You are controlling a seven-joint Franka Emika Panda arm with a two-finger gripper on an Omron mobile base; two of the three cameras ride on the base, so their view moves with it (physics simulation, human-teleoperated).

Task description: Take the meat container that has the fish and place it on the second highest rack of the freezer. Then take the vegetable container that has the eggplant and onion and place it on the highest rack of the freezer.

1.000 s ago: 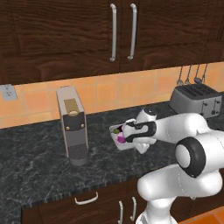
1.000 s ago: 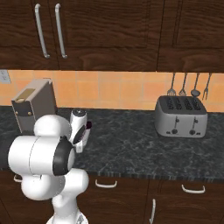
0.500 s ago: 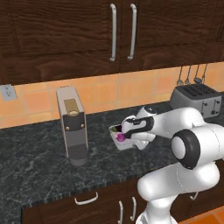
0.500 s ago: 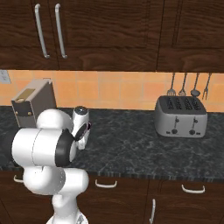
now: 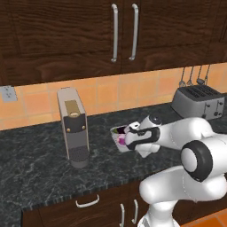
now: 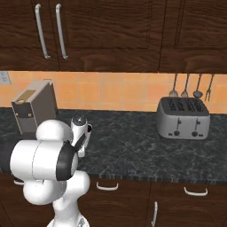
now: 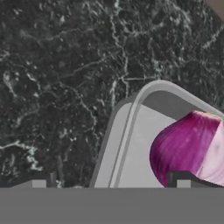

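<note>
At the left of the counter (image 5: pixel 31 164) stands a coffee machine (image 5: pixel 73 128), upright against the tiled wall and well clear of the work. To its right lies the vegetable container (image 5: pixel 119 137), a shallow grey tray flat on the dark stone, its near corner rounded in the hand view and a purple onion (image 7: pixel 192 146) resting inside it (the eggplant I cannot make out with certainty). The gripper (image 5: pixel 127 138) hangs low over this tray with its jaws spread wide, empty, one tip on the outside of the rim and the other over the onion; my judgement is that they straddle the tray's wall so as to pinch the edge, since the tray is too broad to span whole. Nothing is lifted yet. Farther right sits the toaster (image 5: pixel 198 103), with utensils (image 5: pixel 191 76) hung on the wall above it, both out of the arm's way
</note>
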